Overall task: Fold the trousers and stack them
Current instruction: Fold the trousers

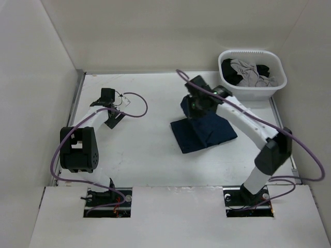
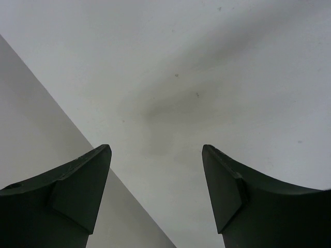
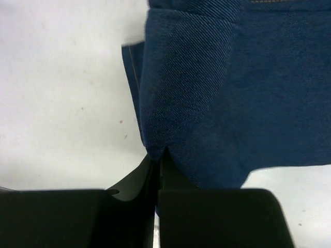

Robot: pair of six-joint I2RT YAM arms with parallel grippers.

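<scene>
Your right end effector is clenched on a pinched fold at the edge of the trousers. They lie in a folded bundle on the surface, right of centre and nearer you than the white basket. Your left end effector hangs released over bare surface, well apart from the denim.

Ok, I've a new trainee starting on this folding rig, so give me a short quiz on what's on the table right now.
1. True or false: the left gripper is open and empty.
2. What is the right gripper shut on? A a sock; B an edge of the jeans; C nothing.
3. Fill in: the white basket stands at the far ___ corner of the table.
Key: 1 true; 2 B; 3 right.
</scene>
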